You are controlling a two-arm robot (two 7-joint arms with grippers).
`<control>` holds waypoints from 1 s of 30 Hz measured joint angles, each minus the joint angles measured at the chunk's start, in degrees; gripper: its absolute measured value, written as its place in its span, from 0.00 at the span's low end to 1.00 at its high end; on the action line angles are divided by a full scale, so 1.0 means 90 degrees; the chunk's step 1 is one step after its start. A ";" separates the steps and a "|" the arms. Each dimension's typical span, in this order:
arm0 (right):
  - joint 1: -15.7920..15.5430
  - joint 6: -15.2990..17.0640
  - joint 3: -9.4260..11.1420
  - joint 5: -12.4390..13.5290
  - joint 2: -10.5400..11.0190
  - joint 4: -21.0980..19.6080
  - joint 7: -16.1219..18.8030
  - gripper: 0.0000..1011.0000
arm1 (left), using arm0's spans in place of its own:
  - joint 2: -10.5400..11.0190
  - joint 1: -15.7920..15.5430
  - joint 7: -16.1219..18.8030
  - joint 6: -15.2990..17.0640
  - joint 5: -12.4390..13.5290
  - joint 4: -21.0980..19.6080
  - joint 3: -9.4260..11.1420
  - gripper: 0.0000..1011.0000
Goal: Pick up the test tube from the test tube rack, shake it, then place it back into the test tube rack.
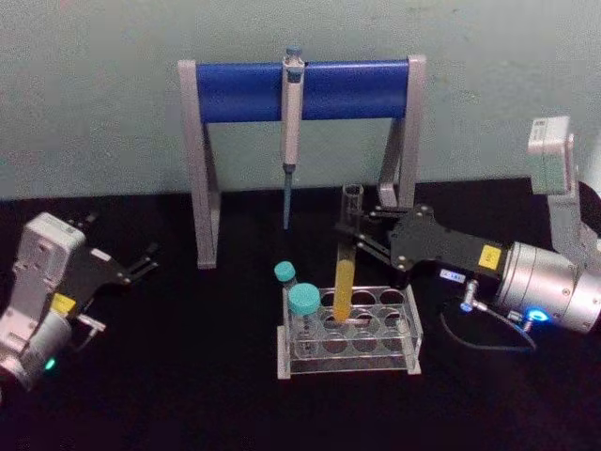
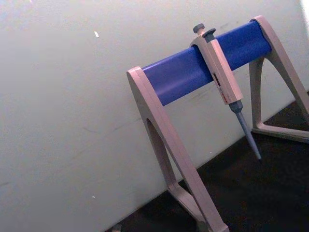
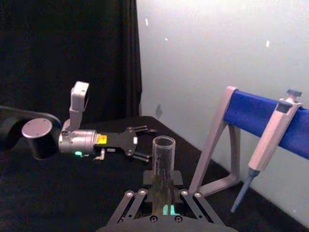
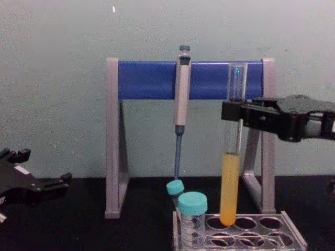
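Two grippers sit at opposite sides of a black table (image 1: 188,404), and I am working with the right one. My right gripper (image 1: 353,232) reaches in from the right and is clamped on the test tube (image 1: 346,277), gripping the clear glass above the yellow-orange liquid.

The tube stands nearly upright, its open top leaning slightly toward my right. Its rounded bottom is above the top plate of the test tube rack (image 1: 413,331), not yet in a hole.

Two teal-capped tubes (image 1: 303,303) stand at the rack's left end, just beside the test tube's lower part, so that side is tight. The holes to the right of the tube are open.

Behind the rack stands a pipette stand (image 1: 244,89) with grey legs and a blue crossbar. A pipette (image 1: 293,113) hangs from the bar, its tip well to the left of the test tube. The stand's right leg is just behind my right gripper. In the chest view the tube's rim reaches the height of the crossbar, in front of it.

My left gripper (image 3: 147,143) is parked at the table's left side, well apart from the rack, fingers spread wide and holding nothing. Open black table lies between it and the rack, and in front of the rack.
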 joint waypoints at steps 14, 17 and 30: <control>0.0086 -0.0103 -0.0170 -0.0057 -0.0101 0.0337 0.0067 0.23 | 0.0000 0.0000 0.0000 0.0000 0.0000 0.0000 0.0000 0.99; 0.0109 -0.0123 -0.0192 -0.0087 -0.0131 0.0407 0.0071 0.23 | 0.0000 0.0000 0.0000 0.0000 0.0000 0.0000 0.0000 0.99; 0.0212 -0.0179 -0.0252 -0.0207 -0.0280 0.0697 0.0070 0.23 | 0.0000 0.0000 0.0000 0.0000 0.0000 0.0000 0.0000 0.99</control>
